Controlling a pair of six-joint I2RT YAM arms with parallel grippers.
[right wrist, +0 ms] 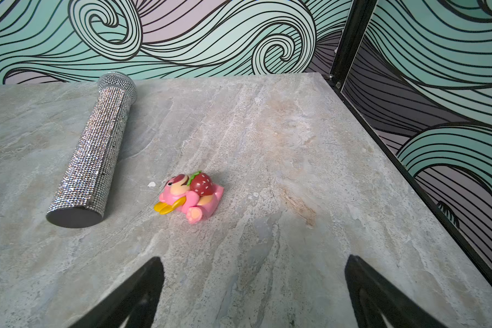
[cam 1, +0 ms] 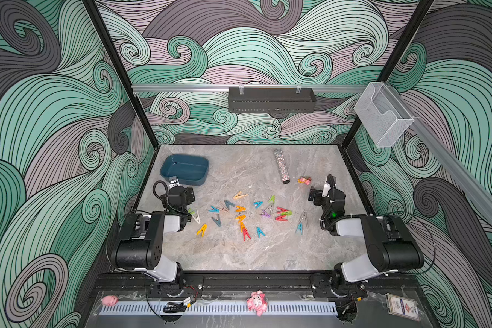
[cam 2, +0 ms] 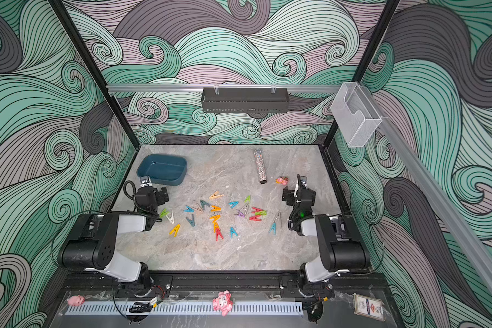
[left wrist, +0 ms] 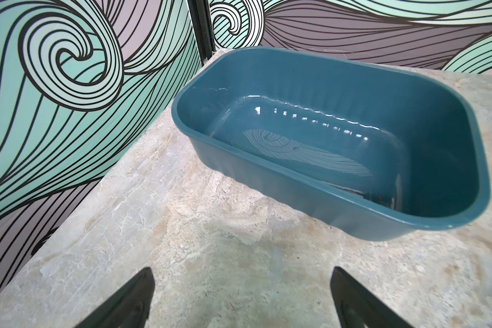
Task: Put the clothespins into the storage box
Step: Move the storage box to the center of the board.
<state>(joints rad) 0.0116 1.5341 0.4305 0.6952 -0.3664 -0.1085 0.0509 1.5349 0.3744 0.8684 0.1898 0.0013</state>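
Clothespins [cam 1: 240, 208], A-shaped plastic, strew veined tabletop [cam 1: 239, 255]; storage box [left wrist: 310, 196] glossy, round-cornered.

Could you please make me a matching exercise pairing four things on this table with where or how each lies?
1 storage box
2 rhinestone microphone
3 pink toy figure
4 clothespins

A scattered in the middle
B empty, far left corner
C lying flat, mesh head at its far end
D bears a strawberry

Pairs: 1-B; 2-C; 3-D; 4-A
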